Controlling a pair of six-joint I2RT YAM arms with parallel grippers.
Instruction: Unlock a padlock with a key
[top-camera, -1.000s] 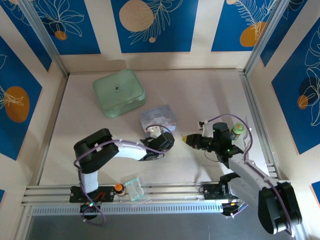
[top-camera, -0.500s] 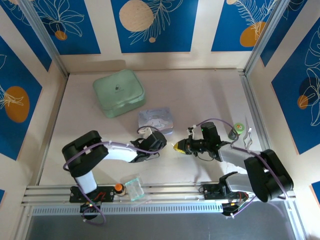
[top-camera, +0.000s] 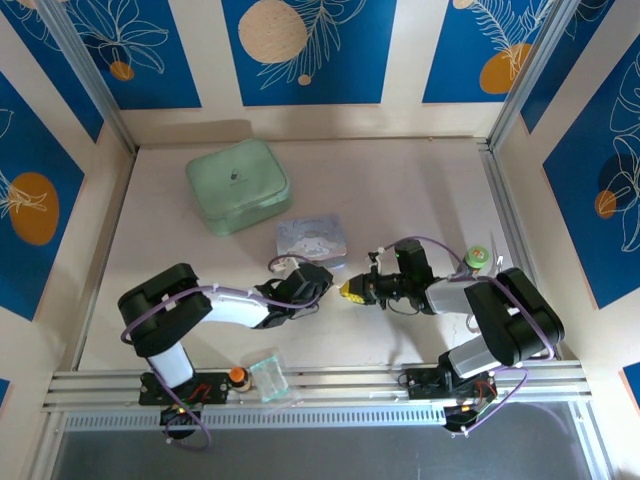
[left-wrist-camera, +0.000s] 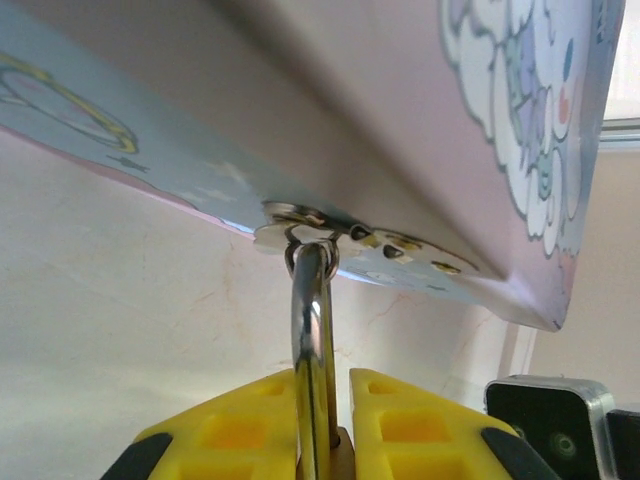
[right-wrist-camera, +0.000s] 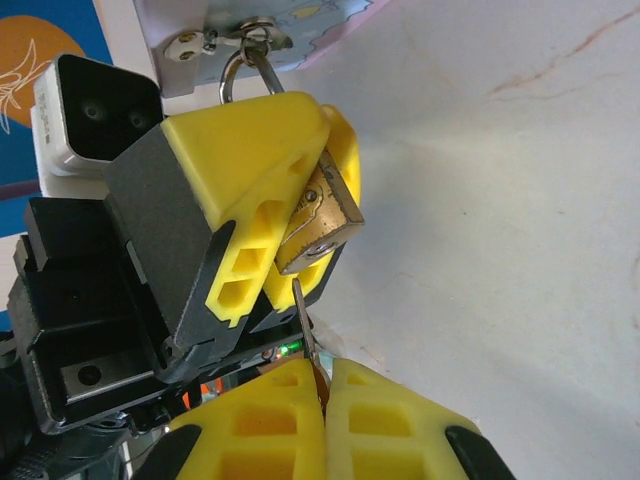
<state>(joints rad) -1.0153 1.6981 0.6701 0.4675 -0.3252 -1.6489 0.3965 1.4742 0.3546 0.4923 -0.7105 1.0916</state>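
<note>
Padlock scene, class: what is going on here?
The left gripper is shut on the padlock, whose shackle hangs through the hasp of the tin. The right gripper pinches the key, with its tip right at the padlock's bottom face. Whether it has entered the keyhole can't be told.

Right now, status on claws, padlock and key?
Left claw shut on padlock, shackle through hasp on tin. Right claw shut on key, tip at padlock's base, insertion unclear. Nothing between them.
</note>
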